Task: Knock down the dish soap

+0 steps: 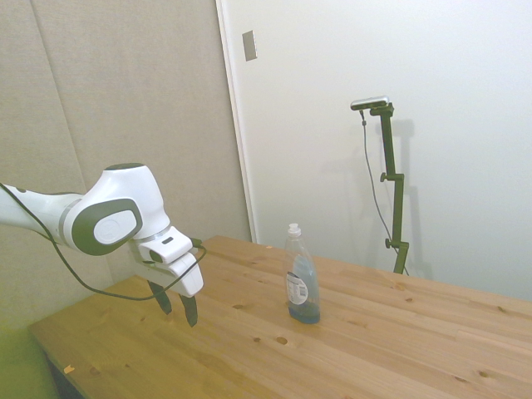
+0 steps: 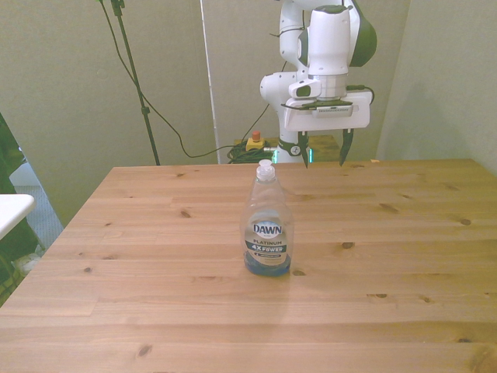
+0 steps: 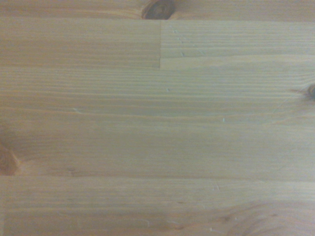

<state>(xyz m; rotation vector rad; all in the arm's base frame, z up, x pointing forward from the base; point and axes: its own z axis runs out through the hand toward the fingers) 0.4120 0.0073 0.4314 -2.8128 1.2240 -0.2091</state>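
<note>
White Franka arm reaches in low over the wooden plank table (image 1: 399,332), wrist joint bent so the end effector (image 1: 177,306) (image 2: 324,148) points straight down. Its two dark fingers (image 1: 190,309) stand wide apart with nothing between them; the front view shows the gap clearly. Fingertips hang well above the table surface near its far edge in the front view, not touching the wood as far as the side view shows. A black cable (image 1: 100,287) loops from the arm to the wrist.

Dish soap, a slim clear plastic bottle (image 1: 302,276) (image 2: 267,221) with blue liquid in its lower part, white push-pull cap and white-and-blue label, stands upright on the table. It sits well apart from the end effector: out ahead of the fingers, toward the middle of the table, and offset a little toward the front view's left of the end effector. No contact between the two. The bottle's cap is at about the same height as the fingertips.

Wrist view shows only bare pine boards (image 3: 157,118), with a dark knot (image 3: 157,8) and plank seams, slightly blurred; the bottle is not in it.
</note>
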